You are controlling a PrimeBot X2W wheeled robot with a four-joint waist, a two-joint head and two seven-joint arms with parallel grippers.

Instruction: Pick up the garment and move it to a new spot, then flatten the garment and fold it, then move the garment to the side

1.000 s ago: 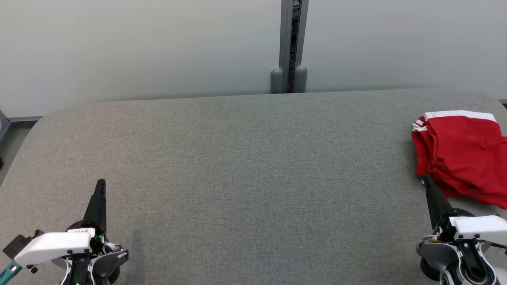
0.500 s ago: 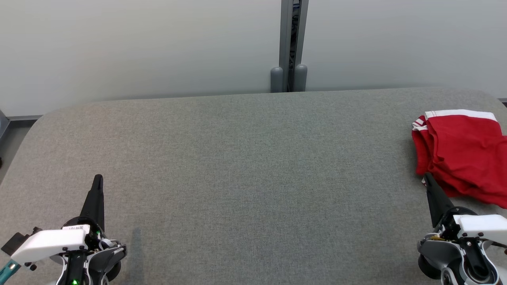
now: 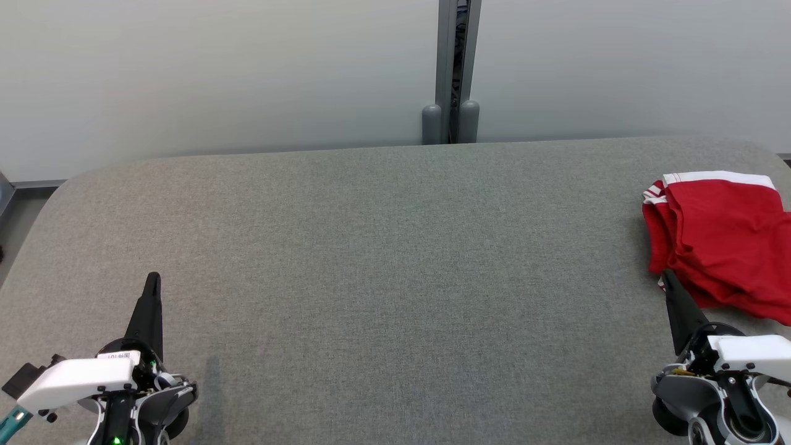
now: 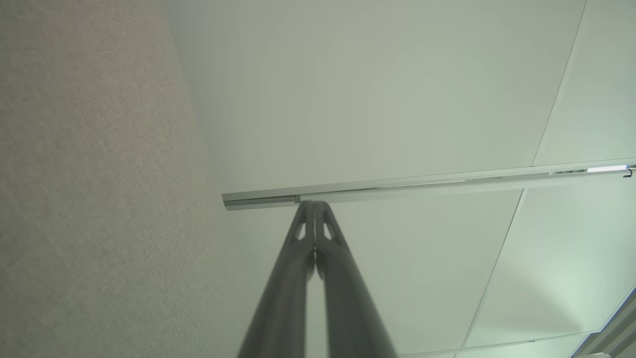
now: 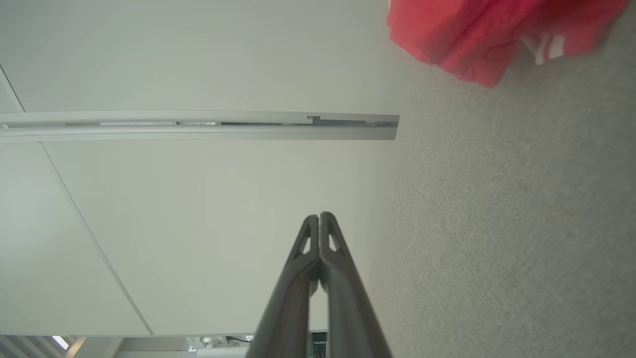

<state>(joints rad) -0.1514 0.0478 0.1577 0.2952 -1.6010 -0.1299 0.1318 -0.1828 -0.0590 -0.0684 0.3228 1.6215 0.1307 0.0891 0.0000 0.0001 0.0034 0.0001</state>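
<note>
The garment is red with white stripes along its hem, lying folded in a bunch at the far right of the grey felt table. Part of the garment shows at the top of the right wrist view. My right gripper sits at the lower right, shut and empty, its tip just at the garment's near edge. In the right wrist view the right gripper has its fingers pressed together. My left gripper rests at the lower left, shut and empty; the left gripper also shows its fingers together.
A pale wall runs behind the table, with a grey vertical post at the back centre. The table's rounded corners fall away at the far left and far right.
Both grippers shifted slightly in the first half second, the left one a little up and leftward, the right one a little up. Since then nothing has moved. The garment lies as before.
</note>
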